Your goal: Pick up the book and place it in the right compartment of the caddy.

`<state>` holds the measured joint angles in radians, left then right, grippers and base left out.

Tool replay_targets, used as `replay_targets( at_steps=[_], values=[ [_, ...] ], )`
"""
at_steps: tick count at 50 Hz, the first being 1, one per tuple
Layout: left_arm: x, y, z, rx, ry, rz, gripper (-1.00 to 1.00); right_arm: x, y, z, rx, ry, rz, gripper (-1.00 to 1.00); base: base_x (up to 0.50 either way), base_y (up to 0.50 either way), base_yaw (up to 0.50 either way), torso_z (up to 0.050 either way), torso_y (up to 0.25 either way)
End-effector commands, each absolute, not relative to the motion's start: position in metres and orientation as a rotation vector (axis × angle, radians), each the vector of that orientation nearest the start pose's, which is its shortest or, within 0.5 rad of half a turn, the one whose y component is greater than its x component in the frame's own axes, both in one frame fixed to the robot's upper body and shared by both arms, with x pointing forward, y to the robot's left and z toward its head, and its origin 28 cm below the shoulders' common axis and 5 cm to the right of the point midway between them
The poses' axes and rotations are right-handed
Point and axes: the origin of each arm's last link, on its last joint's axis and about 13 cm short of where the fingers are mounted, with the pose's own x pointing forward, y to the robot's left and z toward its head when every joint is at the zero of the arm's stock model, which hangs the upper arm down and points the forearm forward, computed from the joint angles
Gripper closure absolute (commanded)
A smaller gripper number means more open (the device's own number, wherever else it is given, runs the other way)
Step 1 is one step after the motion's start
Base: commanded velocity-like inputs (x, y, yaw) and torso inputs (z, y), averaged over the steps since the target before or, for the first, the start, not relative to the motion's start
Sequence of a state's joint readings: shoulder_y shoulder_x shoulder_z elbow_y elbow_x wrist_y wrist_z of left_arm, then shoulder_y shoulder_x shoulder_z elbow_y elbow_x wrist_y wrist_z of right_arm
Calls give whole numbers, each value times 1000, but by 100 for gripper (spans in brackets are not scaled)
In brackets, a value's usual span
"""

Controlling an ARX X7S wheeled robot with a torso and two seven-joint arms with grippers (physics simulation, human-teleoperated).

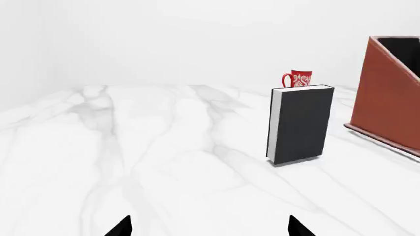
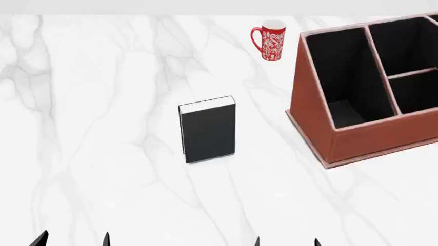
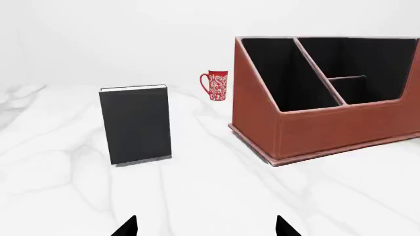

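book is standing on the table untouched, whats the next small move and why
Probably ease the right gripper forward toward the book. It stands upright and free, left of the caddy, and both grippers sit open, well short of it; the right one is nearer the caddy's right compartment.

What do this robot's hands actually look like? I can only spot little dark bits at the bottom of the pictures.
Very little shows. Each gripper appears only as a pair of plain black, pointed fingers poking in at the frame's lower edge: left gripper, right gripper. No cables, markings or arm casing are visible in any view.
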<state>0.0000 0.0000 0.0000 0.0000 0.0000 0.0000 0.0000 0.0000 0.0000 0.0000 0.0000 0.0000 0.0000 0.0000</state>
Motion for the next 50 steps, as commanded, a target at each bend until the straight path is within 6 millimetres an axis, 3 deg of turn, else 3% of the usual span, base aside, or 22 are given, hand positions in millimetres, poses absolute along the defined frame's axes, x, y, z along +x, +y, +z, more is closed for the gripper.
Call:
replay_targets(
  at_steps=[1,22,44,50],
  values=[
    [210,206,13,0,0,-5,-100,211,-96,12,-3,3,-1,-100,0,0,0,0,0],
    [209,203,14,27,-3,9,-100,208,-95,14,16,20,37,-100,0,-4,0,0,0],
    [210,203,13,54,-2,13,-100,208,-94,14,41,27,46,-100,0,-500,0,0,0],
    [210,203,12,59,-1,15,-100,208,-94,13,12,11,33,-100,0,0,0,0,0]
  ],
)
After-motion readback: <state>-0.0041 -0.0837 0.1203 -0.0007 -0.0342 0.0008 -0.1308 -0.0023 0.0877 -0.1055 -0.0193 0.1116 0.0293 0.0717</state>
